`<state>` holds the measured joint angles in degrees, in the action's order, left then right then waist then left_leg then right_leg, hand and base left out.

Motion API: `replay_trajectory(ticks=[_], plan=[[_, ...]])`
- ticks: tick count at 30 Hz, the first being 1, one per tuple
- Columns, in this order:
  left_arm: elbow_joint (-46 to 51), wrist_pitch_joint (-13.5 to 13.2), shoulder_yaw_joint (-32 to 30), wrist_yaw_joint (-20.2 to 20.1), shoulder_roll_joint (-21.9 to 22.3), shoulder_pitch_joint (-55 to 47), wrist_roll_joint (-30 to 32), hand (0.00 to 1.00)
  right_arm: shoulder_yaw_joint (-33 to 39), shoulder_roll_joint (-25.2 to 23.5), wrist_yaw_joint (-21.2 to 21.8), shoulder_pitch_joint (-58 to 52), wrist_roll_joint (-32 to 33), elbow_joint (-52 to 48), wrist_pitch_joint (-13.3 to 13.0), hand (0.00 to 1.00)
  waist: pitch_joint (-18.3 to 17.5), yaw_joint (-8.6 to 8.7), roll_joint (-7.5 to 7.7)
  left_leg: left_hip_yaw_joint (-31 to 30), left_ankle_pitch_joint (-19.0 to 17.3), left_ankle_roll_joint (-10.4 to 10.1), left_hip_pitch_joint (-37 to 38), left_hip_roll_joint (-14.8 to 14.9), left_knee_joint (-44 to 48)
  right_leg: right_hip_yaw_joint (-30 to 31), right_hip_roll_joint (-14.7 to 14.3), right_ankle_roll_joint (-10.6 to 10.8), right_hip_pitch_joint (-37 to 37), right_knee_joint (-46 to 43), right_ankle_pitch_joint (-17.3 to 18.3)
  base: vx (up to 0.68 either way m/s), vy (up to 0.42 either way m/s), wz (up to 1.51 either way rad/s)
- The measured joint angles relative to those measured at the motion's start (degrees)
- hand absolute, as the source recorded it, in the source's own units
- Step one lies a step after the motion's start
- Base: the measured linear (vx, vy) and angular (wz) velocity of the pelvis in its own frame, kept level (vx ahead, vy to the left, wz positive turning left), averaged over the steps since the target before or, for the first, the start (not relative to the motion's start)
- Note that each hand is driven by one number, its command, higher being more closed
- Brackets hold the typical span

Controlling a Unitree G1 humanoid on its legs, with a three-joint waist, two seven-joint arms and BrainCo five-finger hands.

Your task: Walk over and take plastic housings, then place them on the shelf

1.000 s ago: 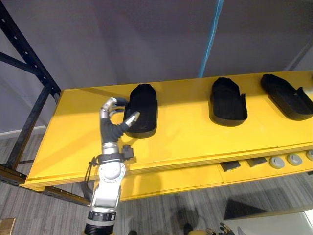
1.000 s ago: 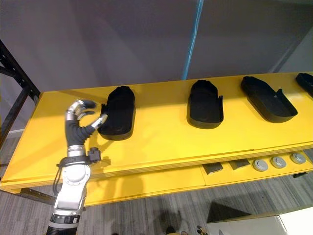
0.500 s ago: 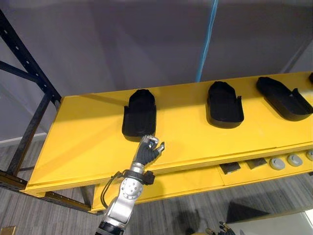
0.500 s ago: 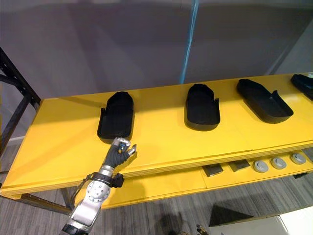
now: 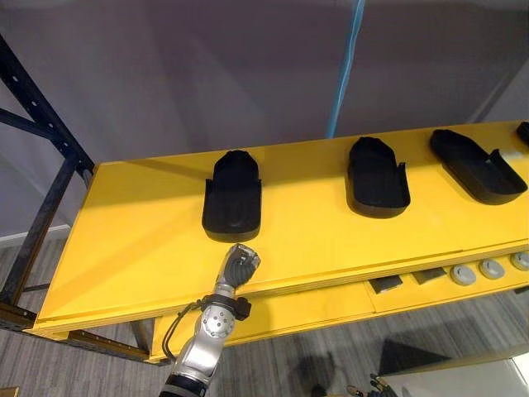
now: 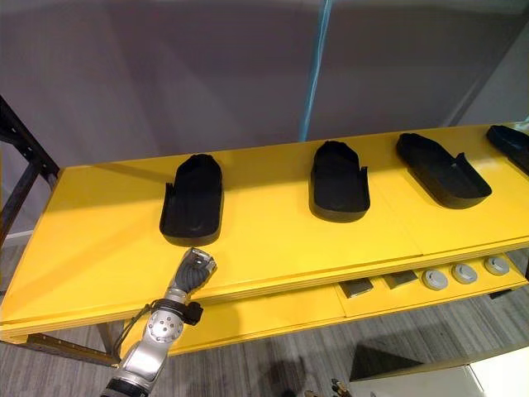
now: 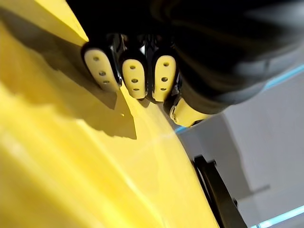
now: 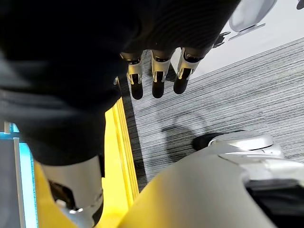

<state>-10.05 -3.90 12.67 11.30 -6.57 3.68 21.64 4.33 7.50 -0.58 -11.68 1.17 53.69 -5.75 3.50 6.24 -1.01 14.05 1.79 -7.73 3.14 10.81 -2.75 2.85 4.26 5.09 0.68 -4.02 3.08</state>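
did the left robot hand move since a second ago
Yes: the left robot hand drew back from beside the leftmost housing toward the front edge of the yellow shelf.

yellow shelf (image 5: 149,240) | top: four black housings (image 6: 193,199) in a row, well apart | lower ledge (image 6: 273,308): three grey discs (image 6: 464,274), two dark blocks (image 6: 357,287)

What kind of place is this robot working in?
Probably a factory or warehouse storage area: a long yellow shelf board sits on a dark steel rack frame, black moulded plastic housings lie spaced in a row along it, and small grey round parts sit on the lower ledge.
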Motion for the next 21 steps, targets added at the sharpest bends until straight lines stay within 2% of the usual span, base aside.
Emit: replay_trajectory(ticks=[6,17,21], plan=[[-3.08,0.81,-1.12,0.89,0.07,3.42,0.88,1.00,0.06,-0.46,-0.08,0.27,0.02,-0.13,0.00,0.00,0.15,1.12,0.63,0.14,0.20,0.20,-0.61,-0.39,-0.02,-0.07,0.38,0.05,0.22,1.56,-1.06,-0.04,0.010,-0.02],[-5.07,1.33,-2.29,1.35,0.51,7.49,2.32,1.00,0.09,-0.75,-0.35,0.46,0.00,-0.19,0.00,0.00,0.50,1.25,1.10,1.58,0.37,0.08,0.04,-0.54,-1.38,1.07,0.28,0.21,0.21,2.71,-1.38,0.02,0.002,-0.04],[-6.43,1.38,-2.27,1.95,0.44,8.94,2.34,1.00,0.16,-1.04,-0.36,0.64,0.01,-0.22,-0.02,0.00,0.69,1.82,1.41,1.73,0.36,0.07,0.34,-0.60,-1.52,1.09,0.32,0.21,-0.08,2.86,-1.39,0.01,0.000,-0.03]])
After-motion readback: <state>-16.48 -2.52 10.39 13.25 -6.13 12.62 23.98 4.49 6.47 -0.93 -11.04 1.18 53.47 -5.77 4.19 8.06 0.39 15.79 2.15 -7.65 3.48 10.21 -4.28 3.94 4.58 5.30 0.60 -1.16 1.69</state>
